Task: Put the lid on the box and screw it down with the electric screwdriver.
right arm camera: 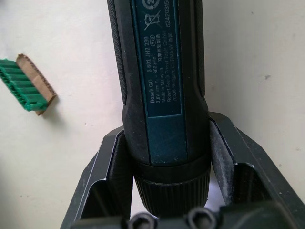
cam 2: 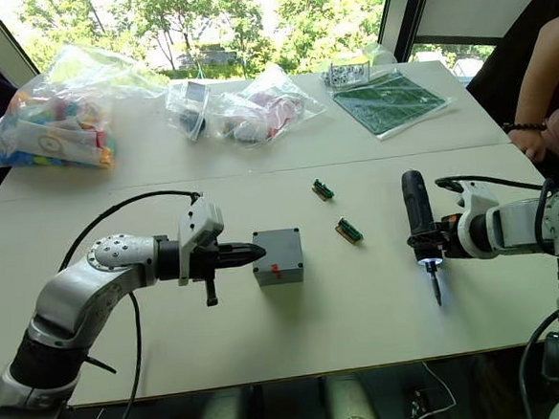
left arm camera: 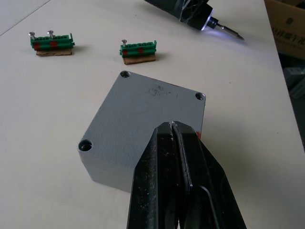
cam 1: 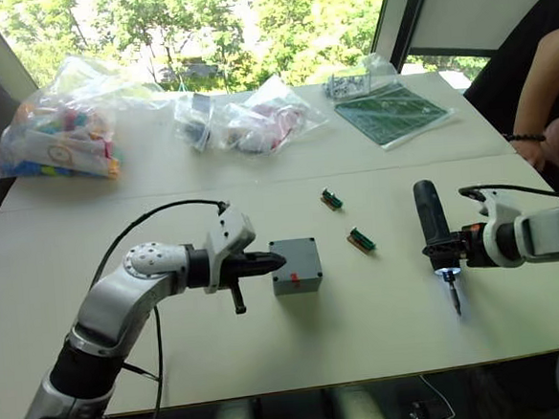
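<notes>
Daylight, strong, from the windows point(cam 1: 219, 31) beyond the far edge of the bench point(cam 1: 383, 317). Foliage outside is overexposed, near white in patches. Bench top evenly lit, pale, no hard glare. Shadows soft and short, falling toward the camera: a faint one under the box point(cam 1: 296, 266), another under the left pincer point(cam 1: 275, 262). Clear plastic bags point(cam 2: 253, 111) carry small specular highlights. The electric screwdriver point(cam 1: 434, 227) tip light glows blue-white, casting a small bright patch on the bench in the left wrist view. Right wrist view: screwdriver label sharp, bench behind slightly soft. Head views are mildly soft overall.
</notes>
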Controlling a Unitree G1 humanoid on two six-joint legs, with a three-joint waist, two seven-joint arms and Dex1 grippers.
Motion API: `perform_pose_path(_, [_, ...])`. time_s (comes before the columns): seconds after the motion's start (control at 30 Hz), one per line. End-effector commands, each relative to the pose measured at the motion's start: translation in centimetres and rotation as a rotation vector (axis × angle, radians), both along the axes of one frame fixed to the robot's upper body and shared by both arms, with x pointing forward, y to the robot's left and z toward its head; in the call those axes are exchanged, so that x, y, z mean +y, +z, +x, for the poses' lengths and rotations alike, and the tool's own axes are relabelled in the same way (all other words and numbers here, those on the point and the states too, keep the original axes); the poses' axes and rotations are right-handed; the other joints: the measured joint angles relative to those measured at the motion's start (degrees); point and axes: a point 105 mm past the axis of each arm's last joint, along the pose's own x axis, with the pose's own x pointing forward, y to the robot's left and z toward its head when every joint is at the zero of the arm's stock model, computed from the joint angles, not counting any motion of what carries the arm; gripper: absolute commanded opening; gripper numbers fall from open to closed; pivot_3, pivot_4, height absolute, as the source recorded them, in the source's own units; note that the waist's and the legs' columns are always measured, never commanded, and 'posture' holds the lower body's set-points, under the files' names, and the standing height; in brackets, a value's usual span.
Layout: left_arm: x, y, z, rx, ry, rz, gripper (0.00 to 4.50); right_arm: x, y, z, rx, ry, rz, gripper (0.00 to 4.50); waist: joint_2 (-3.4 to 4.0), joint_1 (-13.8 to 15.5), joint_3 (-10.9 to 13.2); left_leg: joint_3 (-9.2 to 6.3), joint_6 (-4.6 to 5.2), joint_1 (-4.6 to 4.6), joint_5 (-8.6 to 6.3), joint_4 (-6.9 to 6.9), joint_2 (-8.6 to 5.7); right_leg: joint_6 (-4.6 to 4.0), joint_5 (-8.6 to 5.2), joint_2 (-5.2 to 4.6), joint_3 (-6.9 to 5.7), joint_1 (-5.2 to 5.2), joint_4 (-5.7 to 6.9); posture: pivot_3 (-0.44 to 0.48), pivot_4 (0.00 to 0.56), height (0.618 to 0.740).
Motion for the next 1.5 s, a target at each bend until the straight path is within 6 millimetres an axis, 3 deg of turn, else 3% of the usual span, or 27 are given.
perform_pose_path(0.03, [0.5, 0.9, 0.0, -0.037, 0.004, -0.007, 0.0, 0.1, 0.7, -0.1, -0.017, 0.018, -0.02, 2.91, 0.0, 0.0, 0.0, -0.01, 0.0, 0.0, 0.0, -0.01, 0.0, 0.01, -0.01, 0.01, 0.0, 0.0, -0.01, 0.0, 0.15, 0.74])
perform_pose_path(0.13, [1.1, 1.0, 0.5, -0.038, 0.022, -0.004, 0.0, -0.2, 1.7, 0.6, -0.055, -0.006, -0.032, 4.1, -0.01, 0.1, 0.0, -0.02, 0.0, 0.0, 0.0, -0.02, 0.01, 0.03, -0.02, 0.02, 0.0, 0.02, -0.03, 0.0, 0.15, 0.74])
perform_pose_path(0.2, [1.6, 1.1, 0.8, -0.036, 0.041, -0.009, 0.0, -0.5, 3.1, 1.3, -0.104, -0.026, -0.051, 4.46, -0.01, 0.0, 0.0, 0.0, 0.0, -0.01, 0.0, 0.01, -0.01, 0.03, -0.01, -0.01, 0.02, 0.03, -0.03, 0.0, 0.15, 0.74])
perform_pose_path(0.3, [2.2, 1.5, 1.3, -0.028, 0.068, -0.027, 0.0, -0.9, 5.0, 2.2, -0.177, -0.043, -0.083, 4.46, 0.01, 0.0, 0.0, 0.01, 0.0, 0.01, 0.0, 0.03, 0.0, 0.04, 0.01, 0.0, 0.02, 0.01, -0.01, 0.0, 0.15, 0.74])
perform_pose_path(0.33, [2.9, 1.7, 1.8, -0.018, 0.097, -0.044, 0.0, 0.0, 7.4, 2.9, -0.305, 0.027, -0.093, 4.46, 0.0, 0.0, 0.0, -0.01, 0.0, 0.02, 0.0, 0.03, 0.01, 0.03, 0.02, 0.03, 0.01, 0.02, 0.0, 0.0, 0.15, 0.74])
perform_pose_path(0.4, [3.9, 1.9, 2.3, -0.006, 0.13, -0.066, 0.0, 1.5, 10.1, 3.3, -0.451, 0.144, -0.11, 4.46, 0.06, 0.1, 0.0, -0.03, 0.0, 0.01, 0.0, 0.01, 0.03, 0.04, 0.02, 0.06, 0.0, 0.0, 0.0, 0.0, 0.15, 0.74])
perform_pose_path(0.43, [4.5, 1.9, 2.6, 0.008, 0.148, -0.074, 0.0, 3.6, 11.8, 3.0, -0.578, 0.277, -0.084, 4.46, 0.06, 0.1, 0.0, -0.04, 0.0, 0.01, 0.0, -0.02, 0.03, 0.06, 0.01, 0.06, 0.0, 0.0, 0.0, 0.0, 0.15, 0.74])
perform_pose_path(0.53, [5.2, 0.8, 2.8, 0.038, 0.169, -0.041, 0.0, 9.8, 13.1, -0.2, -0.85, 0.684, -0.036, 4.46, 0.03, 0.0, 0.0, -0.08, 0.0, 0.02, -0.01, -0.13, 0.1, 0.37, 0.08, 0.09, -0.08, -0.02, -0.02, 0.0, 0.15, 0.74])
perform_pose_path(0.63, [4.9, -0.1, 2.5, 0.046, 0.148, 0.0, 0.0, 12.8, 8.6, -2.3, -0.767, 0.853, -0.007, 4.46, -0.04, 0.2, 0.0, -0.15, 0.01, 0.02, -0.02, -0.23, 0.15, 0.48, 0.01, 0.11, -0.17, 0.03, -0.07, 0.0, 0.15, 0.74])
perform_pose_path(0.8, [4.2, -1.3, 2.3, 0.049, 0.123, 0.033, 0.0, 15.0, 2.7, -5.1, -0.569, 1.058, 0.017, 4.46, -0.03, 0.4, 0.0, -0.03, -0.01, -0.05, -0.01, -0.01, -0.06, 0.41, 0.0, -0.18, -0.1, 0.02, -0.03, 0.0, 0.15, 0.74])
perform_pose_path(0.87, [4.1, -2.8, 2.0, 0.059, 0.124, 0.079, 0.0, 15.9, 1.3, -4.9, -0.575, 1.06, 0.013, 4.46, -0.1, 0.4, 0.0, -0.04, -0.02, 0.01, 0.0, 0.13, -0.06, 0.14, -0.04, -0.18, -0.11, 0.16, -0.07, 0.0, 0.15, 0.74])
perform_pose_path(0.93, [4.2, -3.7, 1.8, 0.063, 0.123, 0.108, 0.0, 16.3, 0.9, -4.8, -0.584, 1.058, 0.011, 4.46, -0.09, 0.1, 0.0, -0.05, -0.02, 0.08, 0.0, 0.23, -0.05, 0.08, -0.01, -0.17, -0.12, 0.24, -0.03, 0.0, 0.15, 0.74])
perform_pose_path(1.17, [2.7, -3.7, 2.2, 0.047, 0.094, 0.082, 0.0, 17.3, -0.1, -5.5, -0.553, 1.109, 0.038, 4.46, -0.11, 0.5, 0.0, -0.1, -0.03, 0.09, 0.0, 0.61, -0.01, 0.03, 0.04, -0.12, -0.14, 0.27, 0.32, 0.0, 0.15, 0.74])
perform_pose_path(1.4, [-0.3, -2.7, 4.2, -0.009, -0.012, 0.069, 0.0, 19.8, 0.3, -6.9, -0.533, 1.172, 0.145, 4.46, -0.12, 0.5, 0.0, -0.12, -0.03, 0.13, 0.0, 0.7, -0.02, 0.02, 0.05, -0.07, -0.14, 0.26, 0.54, 0.0, 0.15, 0.74])
perform_pose_path(1.5, [-0.9, -2.5, 5.0, -0.036, -0.039, 0.088, 0.0, 20.0, 0.6, -7.0, -0.534, 1.177, 0.143, 4.46, -0.11, 0.5, 0.0, -0.18, -0.03, 0.13, 0.0, 0.7, -0.01, 0.04, 0.03, -0.02, -0.14, 0.26, 0.58, 0.0, 0.15, 0.74])
